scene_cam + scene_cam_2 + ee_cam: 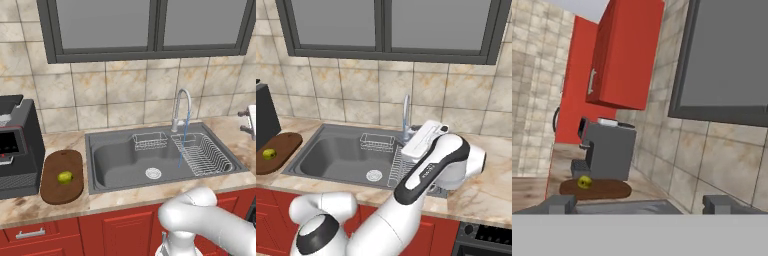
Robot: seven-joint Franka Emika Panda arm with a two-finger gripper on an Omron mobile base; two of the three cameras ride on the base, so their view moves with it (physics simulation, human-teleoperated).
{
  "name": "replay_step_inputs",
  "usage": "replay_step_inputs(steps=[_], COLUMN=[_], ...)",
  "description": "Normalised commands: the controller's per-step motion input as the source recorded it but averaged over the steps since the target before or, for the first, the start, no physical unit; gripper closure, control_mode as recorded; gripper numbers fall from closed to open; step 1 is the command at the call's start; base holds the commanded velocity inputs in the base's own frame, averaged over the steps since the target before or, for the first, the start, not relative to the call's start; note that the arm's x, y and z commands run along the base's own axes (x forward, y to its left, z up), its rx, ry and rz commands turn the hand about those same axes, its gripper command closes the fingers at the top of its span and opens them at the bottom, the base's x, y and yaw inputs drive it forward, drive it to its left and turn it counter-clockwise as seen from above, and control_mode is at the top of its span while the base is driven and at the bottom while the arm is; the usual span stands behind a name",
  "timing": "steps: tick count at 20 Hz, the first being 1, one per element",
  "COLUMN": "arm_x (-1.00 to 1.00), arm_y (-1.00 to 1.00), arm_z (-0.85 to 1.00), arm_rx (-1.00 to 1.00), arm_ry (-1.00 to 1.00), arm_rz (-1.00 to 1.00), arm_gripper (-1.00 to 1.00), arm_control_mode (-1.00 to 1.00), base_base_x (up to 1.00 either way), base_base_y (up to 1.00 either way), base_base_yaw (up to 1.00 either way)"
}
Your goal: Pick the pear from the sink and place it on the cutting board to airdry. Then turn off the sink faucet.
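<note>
One pear: lies on the cutting board, left of the sink, beside the black coffee machine.
Hidden: the white arm covers part of the drying rack in the right base view.
Faucet: a thin blue stream falls from the spout.
Gripper: fingertips wide apart, holding and touching nothing.

Even, flat rendered light, no glare; faint soft shadows inside sink. Hand view slightly blurry, tilted.
</note>
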Motion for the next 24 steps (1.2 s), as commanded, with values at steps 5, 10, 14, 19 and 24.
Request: replay_step_inputs(steps=[5,10,14,19,24], arm_x=[0.41,0.50,0.41,0.41,0.52], arm_y=[-0.12,-0.08,-0.11,-0.09,-0.03], arm_z=[-0.25,-0.25,-0.26,-0.21,-0.19], arm_rx=[0.00,0.01,0.00,0.00,0.00], arm_ry=[0.00,0.00,0.00,0.00,0.00], arm_rz=[0.13,0.09,0.05,0.02,0.00], arm_gripper=[-1.00,-1.00,-1.00,-1.00,-1.00], arm_control_mode=[-1.00,-1.00,-1.00,-1.00,-1.00], base_base_x=[0.00,0.00,0.00,0.00,0.00], base_base_y=[0.00,0.00,0.00,0.00,0.00], base_base_yaw=[0.00,0.00,0.00,0.00,0.00])
